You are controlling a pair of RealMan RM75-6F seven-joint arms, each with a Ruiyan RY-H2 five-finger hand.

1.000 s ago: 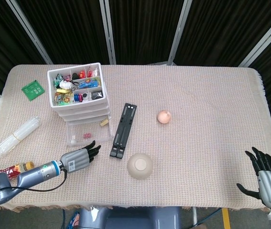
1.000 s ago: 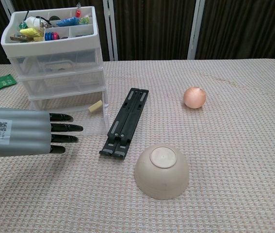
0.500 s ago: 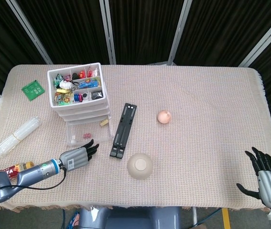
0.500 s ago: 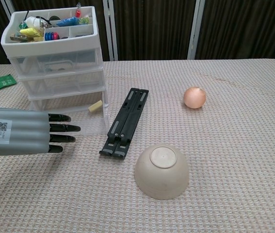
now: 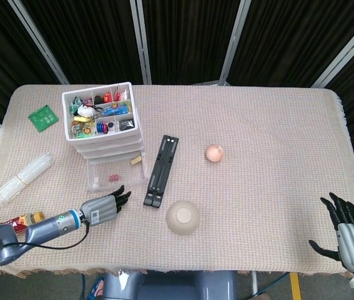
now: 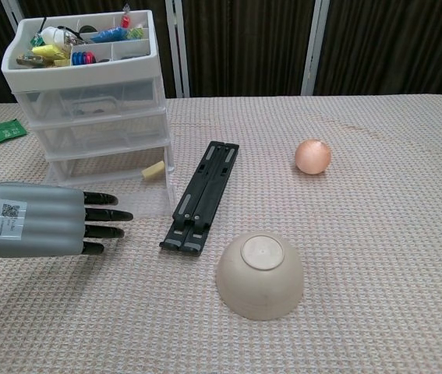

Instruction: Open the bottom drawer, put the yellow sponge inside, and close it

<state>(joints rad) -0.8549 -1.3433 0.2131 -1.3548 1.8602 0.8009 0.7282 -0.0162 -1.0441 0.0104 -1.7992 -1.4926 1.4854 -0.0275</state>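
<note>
On a table covered with a beige woven cloth [image 5: 258, 112], the robot's left hand [image 5: 102, 209] lies low near the front edge, palm down, fingers [image 6: 100, 214] stretched forward and slightly apart, holding nothing. Its grey back carries a small QR label. Just ahead of the fingertips stands a white plastic drawer unit [image 5: 102, 134] with 3 clear drawers and an open top tray full of small colourful items. The bottom drawer [image 5: 115, 174] is pulled out toward the hand, its clear front edge just beyond the fingertips; whether they touch it cannot be told. Inside that drawer, at its far right corner from the hand, lies the small yellow sponge [image 6: 153, 171], with a few small pink and white bits nearer the middle.

To the right of the left hand, a black folding stand [image 5: 162, 170] lies flat on the cloth, slanting away. Further right and closer to the front edge sits an upturned beige bowl [image 5: 183, 217]. Beyond it rests a small peach-coloured ball [image 5: 215, 152]. To the hand's left lie a clear plastic bottle [image 5: 22, 179] and, near the forearm, a red canister [image 5: 11, 222]. A green packet [image 5: 42, 117] lies beside the drawer unit's far left.

The right hand [image 5: 348, 237] hovers off the table's front right corner, well apart from everything, fingers spread and empty.
</note>
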